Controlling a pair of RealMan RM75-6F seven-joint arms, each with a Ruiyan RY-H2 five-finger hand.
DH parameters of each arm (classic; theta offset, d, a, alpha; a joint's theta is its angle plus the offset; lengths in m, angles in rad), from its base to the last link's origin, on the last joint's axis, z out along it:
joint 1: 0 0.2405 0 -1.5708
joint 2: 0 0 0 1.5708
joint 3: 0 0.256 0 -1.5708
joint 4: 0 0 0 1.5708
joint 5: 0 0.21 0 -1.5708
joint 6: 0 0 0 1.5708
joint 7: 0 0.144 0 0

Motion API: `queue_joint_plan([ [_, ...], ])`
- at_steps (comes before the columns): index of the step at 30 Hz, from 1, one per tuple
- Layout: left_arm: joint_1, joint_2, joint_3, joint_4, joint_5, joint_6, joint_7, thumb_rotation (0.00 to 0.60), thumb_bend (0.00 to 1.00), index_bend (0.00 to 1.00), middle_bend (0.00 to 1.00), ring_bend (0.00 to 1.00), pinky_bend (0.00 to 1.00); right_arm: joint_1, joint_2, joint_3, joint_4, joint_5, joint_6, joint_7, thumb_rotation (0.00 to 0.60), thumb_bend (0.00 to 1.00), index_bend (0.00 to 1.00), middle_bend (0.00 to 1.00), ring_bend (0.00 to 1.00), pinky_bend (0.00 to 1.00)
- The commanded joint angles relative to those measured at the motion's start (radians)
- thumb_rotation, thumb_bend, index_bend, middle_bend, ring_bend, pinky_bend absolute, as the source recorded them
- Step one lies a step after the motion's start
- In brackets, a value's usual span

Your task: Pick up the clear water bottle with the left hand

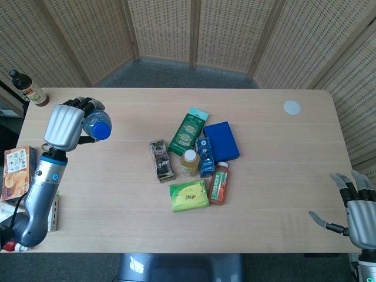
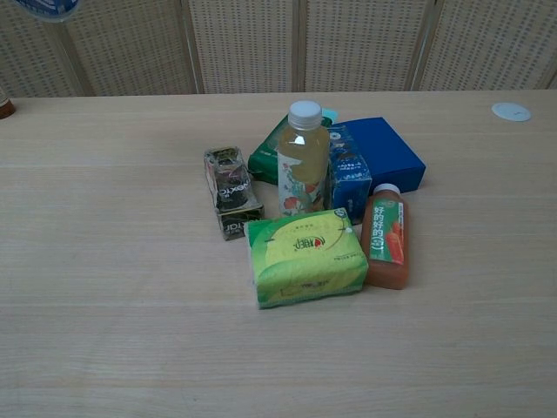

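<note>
The left hand [image 1: 64, 126] is gripping the water bottle [image 1: 96, 124] above the table [image 1: 276, 170], out toward nine o'clock from the central cluster — its fingers are curling round the clear body while the blue cap is pointing up at the head camera. In the chest view only a sliver of the bottle [image 2: 45, 8] is showing at the top left corner, well above the tabletop. The right hand [image 1: 358, 207] is hanging off the table's near edge at about four o'clock, fingers spread and thumb sticking out, holding nothing. In the middle of the table a group of goods is sitting close together: a green packet [image 1: 188, 133] at twelve o'clock, a blue box [image 1: 221, 140] just beside it at two o'clock, a small blue carton [image 1: 204, 156] standing beside a pale juice bottle [image 1: 188, 162] at the centre, an orange drink bottle [image 1: 220, 183] lying at five o'clock, a lime-green pack [image 1: 189, 195] at six o'clock, and a dark wrapped packet [image 1: 161, 160] at nine o'clock. A white disc [image 1: 292, 107] is lying well apart at two o'clock — near the far right corner. A brown bottle [image 1: 26, 87] is standing just past the far left corner.
</note>
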Motion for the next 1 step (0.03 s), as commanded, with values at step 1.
queue_joint_plan([
  [1, 0.002, 0.002, -0.001, -0.001, -0.002, 0.001, -0.002, 0.600, 0.16, 0.83, 0.88, 0.81, 0.75, 0.003, -0.001, 0.004, 0.001, 0.002, -0.003, 0.000, 0.270, 0.17, 0.14, 0.20, 0.00, 0.00],
])
